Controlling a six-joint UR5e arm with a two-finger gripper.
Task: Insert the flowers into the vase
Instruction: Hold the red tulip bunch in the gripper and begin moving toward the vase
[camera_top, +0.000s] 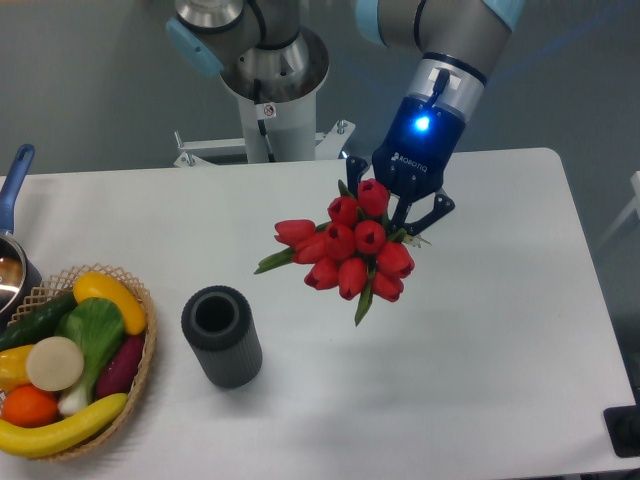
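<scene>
here, pincer grips red tulip flowers with green leaves.

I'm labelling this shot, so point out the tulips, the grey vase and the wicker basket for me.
flowers (352, 245), fixed camera, on the middle red buds.
vase (224, 355), fixed camera, on its ribbed outer wall.
wicker basket (148, 345), fixed camera, on its right rim.

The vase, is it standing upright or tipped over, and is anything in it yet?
Upright and empty. The vase stands on its base with its round mouth facing up and dark inside; the flowers are apart from it, at the gripper.
</scene>
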